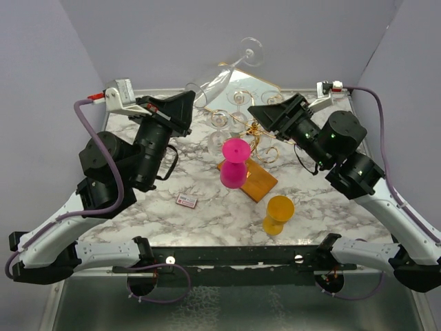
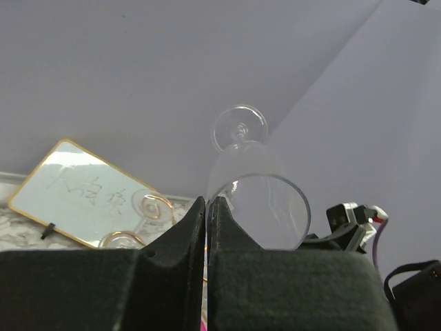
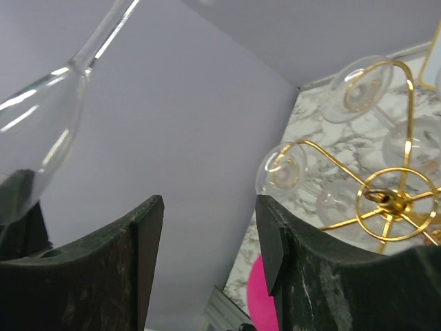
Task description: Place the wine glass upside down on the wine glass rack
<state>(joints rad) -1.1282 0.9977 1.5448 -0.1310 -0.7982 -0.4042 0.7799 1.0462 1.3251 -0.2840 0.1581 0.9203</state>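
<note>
Top view: left hand (image 1: 194, 98) grasps the wine glass (image 1: 216, 80) by its rim, aloft beyond the wine glass rack (image 1: 256, 135), foot tilted upward. Carrying step; next, I judge, passing it to the right hand.
Left wrist: clenched grip on the rim, clearest here.
Right wrist: right hand (image 3: 209, 215) released, empty, beside the rack.

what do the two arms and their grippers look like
Black motor joints on white lower links. The left gripper and right gripper are matte black wedges with flat fingers. A lavender cable runs along each arm from a white, red-tipped connector. Small green lights dot the right arm.
</note>
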